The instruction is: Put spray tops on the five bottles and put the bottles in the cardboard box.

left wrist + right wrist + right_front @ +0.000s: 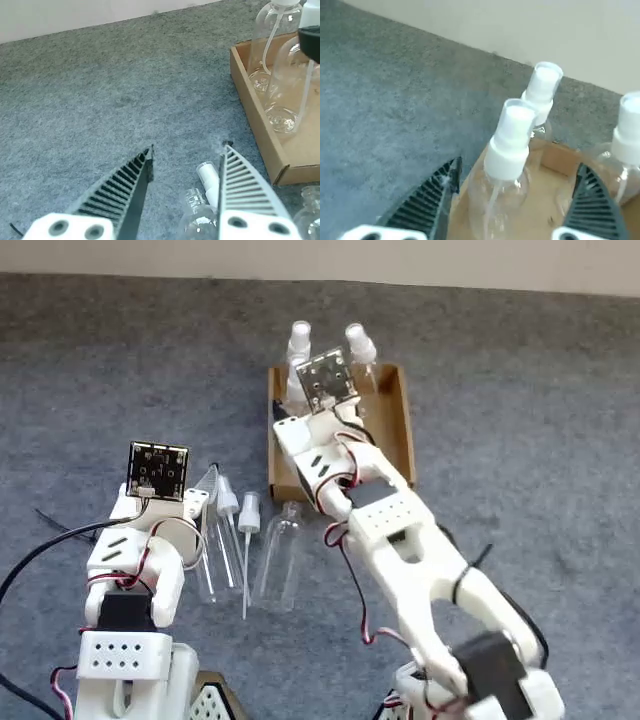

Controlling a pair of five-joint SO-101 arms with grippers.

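Left gripper (189, 150) close to its base, jaws apart; right gripper (519, 167) stretched far forward, jaws wide.

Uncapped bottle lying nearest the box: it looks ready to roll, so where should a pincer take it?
Probably across the bottle mid-body, coming down from above to straddle its long sides: it lies flat, and its neck must stay free for a spray top.

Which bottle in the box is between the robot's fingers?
The nearest bottle, standing between the open fingers of the right gripper; the other two stand farther back.
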